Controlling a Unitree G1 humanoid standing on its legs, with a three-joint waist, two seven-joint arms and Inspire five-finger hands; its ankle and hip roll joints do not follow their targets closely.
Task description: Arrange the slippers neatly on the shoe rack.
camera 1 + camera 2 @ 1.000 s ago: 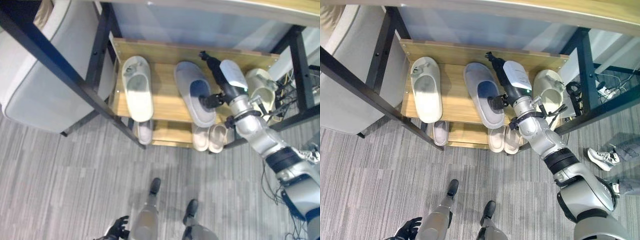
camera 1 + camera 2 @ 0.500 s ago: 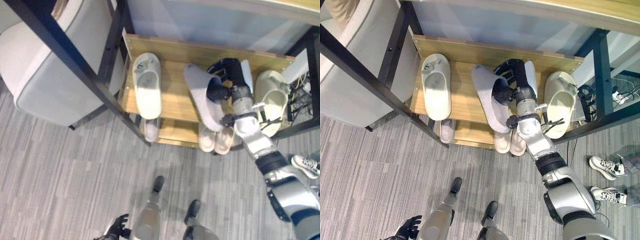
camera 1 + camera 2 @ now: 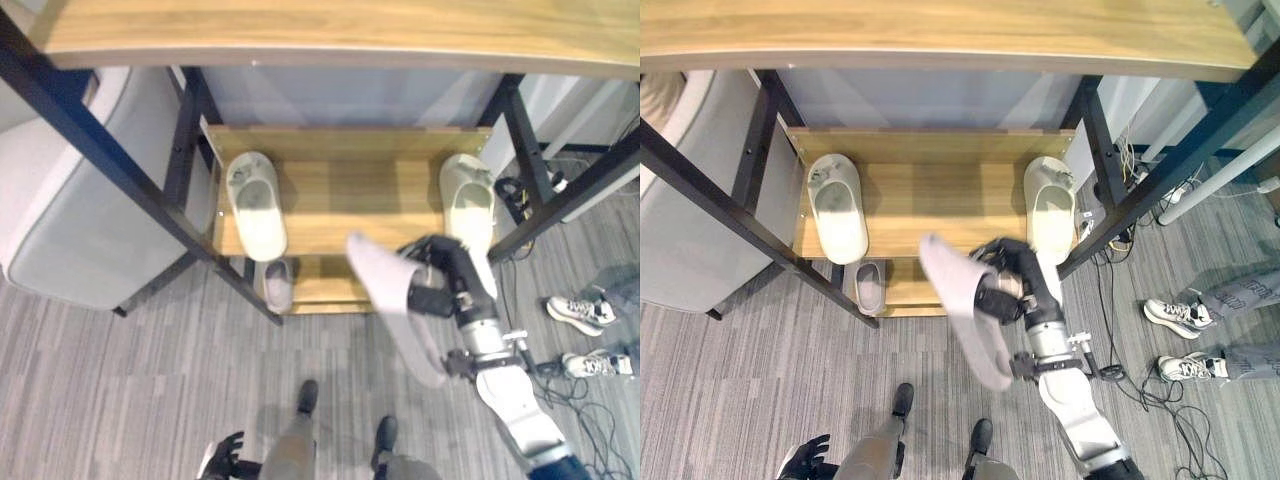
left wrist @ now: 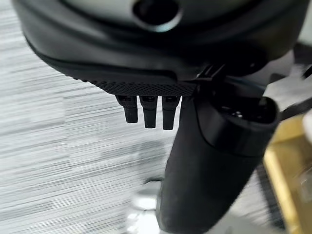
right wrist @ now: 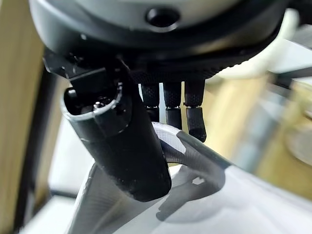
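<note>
So the wooden shoe rack (image 3: pixel 930 195) is sitting under a long table (image 3: pixel 940 35), with a grey sofa (image 3: pixel 60 230) off to its left. The top shelf is carrying one pale slipper (image 3: pixel 837 207) at the left end and another pale slipper (image 3: pixel 1050 207) at the right end, leaving a big bare gap between them. A small shoe (image 3: pixel 870 285) is peeking out from the lower shelf.

The right hand (image 3: pixel 1015 290) is holding a grey slipper (image 3: pixel 965 325) up in the air in front of the rack, fingers and thumb clamped on its upper. Looks like it's mid-carry. Next it probably needs setting down beside a mate, toe in.

The left hand (image 3: pixel 222 462) is hanging low, fingers open, carrying nothing.
</note>
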